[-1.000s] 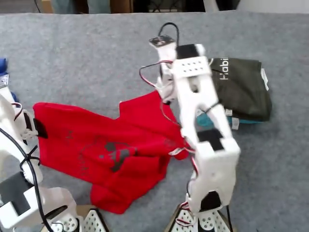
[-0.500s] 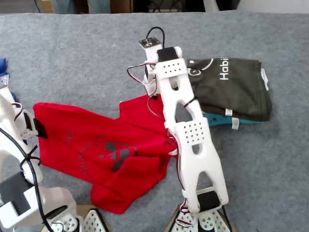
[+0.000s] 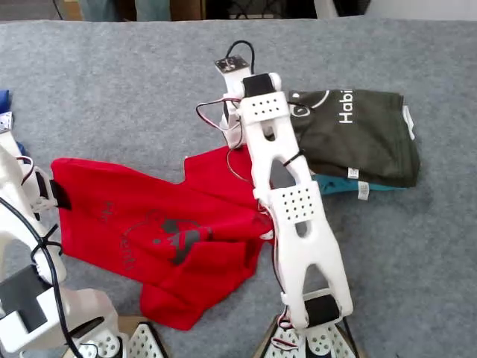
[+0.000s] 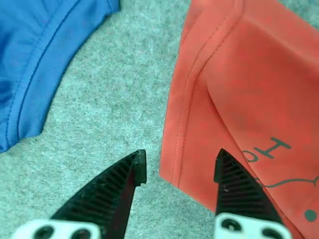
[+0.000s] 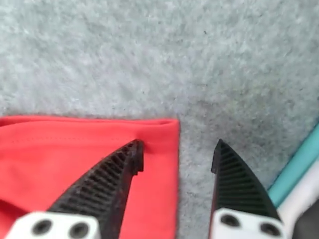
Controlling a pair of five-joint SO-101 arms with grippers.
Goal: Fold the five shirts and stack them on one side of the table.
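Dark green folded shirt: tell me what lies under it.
Under the dark green shirt a teal shirt shows one edge along the near side. Anything else beneath is covered.

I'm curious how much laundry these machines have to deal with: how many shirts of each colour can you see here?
red shirt, spread out: 1
dark green shirt, folded: 1
teal shirt, under the dark green one: 1
blue shirt, beside the red one: 1
Total: 4 shirts in sight
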